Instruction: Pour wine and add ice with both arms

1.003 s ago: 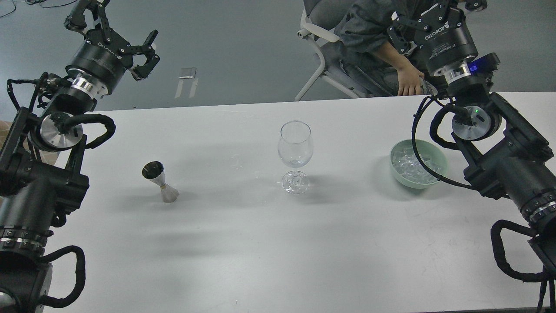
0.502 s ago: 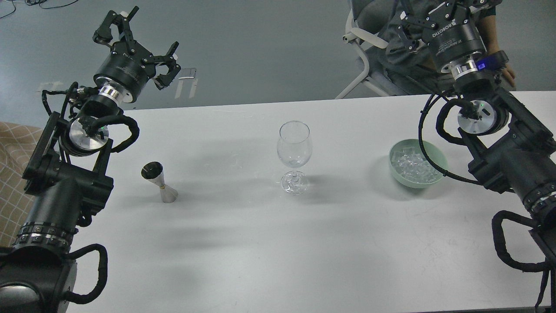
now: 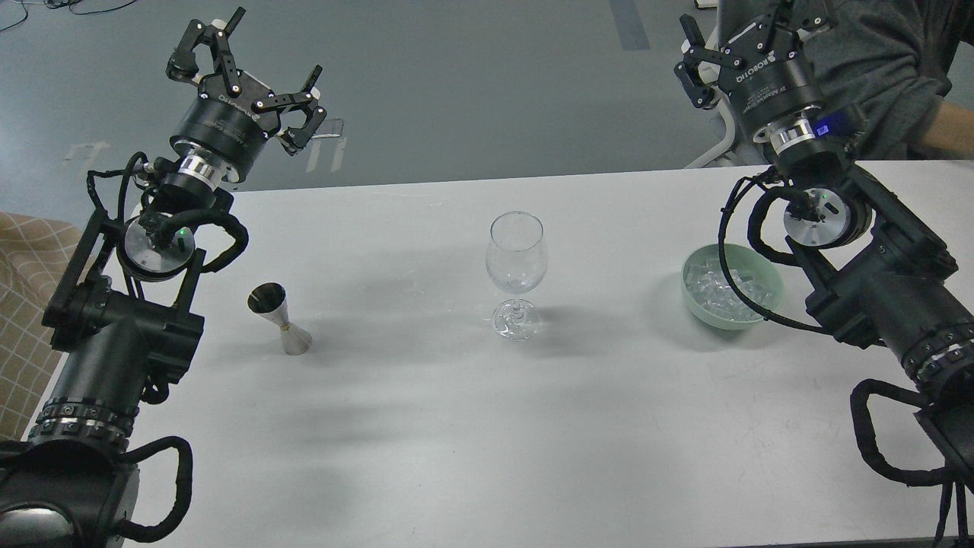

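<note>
A clear wine glass (image 3: pixel 517 262) stands upright at the table's middle. A steel jigger (image 3: pixel 278 317) stands to its left; I cannot make out any wine in either. A mint-green bowl (image 3: pixel 723 320) at the right holds a heap of ice (image 3: pixel 711 289). My left gripper (image 3: pixel 249 70) is open and empty, raised beyond the table's far left edge, well behind the jigger. My right gripper (image 3: pixel 749 34) is open and empty, raised beyond the far right edge, behind the bowl. My right arm's cable crosses in front of the bowl.
The white table (image 3: pixel 487 426) spreads wide in front. A person in a grey sleeve (image 3: pixel 886 61) sits behind my right gripper, next to a white chair frame (image 3: pixel 715 148). A beige checked cloth (image 3: pixel 23 304) lies off the table's left edge.
My left arm has swung right and inward; my right gripper has shifted slightly left. The person behind has moved right. Glass, jigger and bowl have not moved. Both grippers stay open.
</note>
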### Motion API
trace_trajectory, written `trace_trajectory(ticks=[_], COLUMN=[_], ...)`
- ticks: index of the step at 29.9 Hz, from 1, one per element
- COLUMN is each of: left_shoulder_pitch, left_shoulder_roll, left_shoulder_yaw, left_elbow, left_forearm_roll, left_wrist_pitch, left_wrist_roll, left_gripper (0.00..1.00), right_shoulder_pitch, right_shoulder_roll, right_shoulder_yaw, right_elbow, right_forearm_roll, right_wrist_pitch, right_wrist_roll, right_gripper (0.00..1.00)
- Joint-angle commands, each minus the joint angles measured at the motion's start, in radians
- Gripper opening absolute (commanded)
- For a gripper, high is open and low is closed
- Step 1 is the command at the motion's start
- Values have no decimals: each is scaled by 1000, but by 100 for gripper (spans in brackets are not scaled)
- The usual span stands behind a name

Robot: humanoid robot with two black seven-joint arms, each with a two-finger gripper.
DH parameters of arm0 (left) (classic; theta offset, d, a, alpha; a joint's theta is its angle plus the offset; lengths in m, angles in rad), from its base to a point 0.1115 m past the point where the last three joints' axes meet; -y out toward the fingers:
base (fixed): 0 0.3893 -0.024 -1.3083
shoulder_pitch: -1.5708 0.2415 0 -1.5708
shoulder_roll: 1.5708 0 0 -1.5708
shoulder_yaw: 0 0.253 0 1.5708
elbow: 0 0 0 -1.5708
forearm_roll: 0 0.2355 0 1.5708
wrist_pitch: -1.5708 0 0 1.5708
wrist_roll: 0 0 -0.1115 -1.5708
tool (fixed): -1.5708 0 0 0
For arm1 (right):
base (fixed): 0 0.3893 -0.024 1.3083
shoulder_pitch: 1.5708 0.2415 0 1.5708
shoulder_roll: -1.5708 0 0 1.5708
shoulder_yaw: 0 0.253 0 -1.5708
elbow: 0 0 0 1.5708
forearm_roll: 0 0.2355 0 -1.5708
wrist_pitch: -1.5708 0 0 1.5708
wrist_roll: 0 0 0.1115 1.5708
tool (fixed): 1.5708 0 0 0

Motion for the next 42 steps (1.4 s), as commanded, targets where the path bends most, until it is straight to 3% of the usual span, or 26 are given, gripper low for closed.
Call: trace_trajectory(ticks=[1, 15, 19, 24, 42], left_shoulder_pitch=[11, 11, 8, 11, 15], left_shoulder_roll=[12, 7, 4, 1, 4], left_shoulder_yaw=[34, 34, 37, 38, 38], left_elbow=[-2, -57, -56, -56, -59], left_forearm_roll=[2, -3, -7, 9, 98], left_wrist_pitch=[-25, -9, 3, 35, 20], left_wrist_roll=[1, 20, 60, 53, 48], left_gripper=[98, 98, 98, 98, 98], right_shoulder_pitch=[0, 0, -8, -28, -29], right_shoulder_roll=[11, 7, -1, -16, -23], right_shoulder_yaw=[-1, 2, 2, 4, 5], right_elbow=[-1, 40, 48, 80, 83], right_forearm_roll=[0, 0, 0, 0, 0], right_wrist_pitch=[3, 3, 2, 3, 0], right_wrist_roll=[-42, -49, -49, -49, -55], right_gripper=[100, 100, 100, 100, 100])
